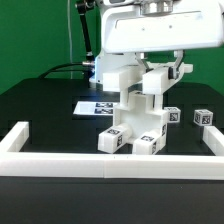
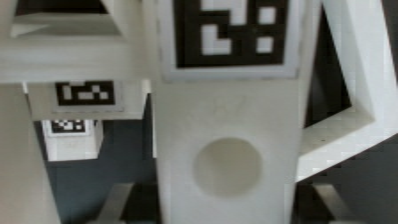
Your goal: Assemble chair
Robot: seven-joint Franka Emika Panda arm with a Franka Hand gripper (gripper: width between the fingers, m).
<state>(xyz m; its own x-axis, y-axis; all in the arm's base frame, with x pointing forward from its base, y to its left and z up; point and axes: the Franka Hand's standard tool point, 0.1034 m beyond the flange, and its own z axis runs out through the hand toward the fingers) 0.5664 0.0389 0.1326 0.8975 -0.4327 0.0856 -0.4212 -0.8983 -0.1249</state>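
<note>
The white chair parts (image 1: 128,118) stand joined in a cluster at the middle of the black table, with tagged blocks at their foot. My gripper (image 1: 152,68) comes down from above onto a level white bar (image 1: 157,90) at the cluster's top. In the wrist view that bar (image 2: 231,110) fills the picture, with a square tag (image 2: 231,32) and an oval hollow (image 2: 231,165) on its face. It runs between my dark fingers (image 2: 121,205), and the gripper (image 2: 222,206) is shut on it. Another tagged chair part (image 2: 80,100) lies beyond.
A low white border rail (image 1: 60,158) runs along the front and up both sides of the table. The marker board (image 1: 93,105) lies flat behind the cluster. Two small tagged white blocks (image 1: 173,117) (image 1: 205,117) sit at the exterior view's right.
</note>
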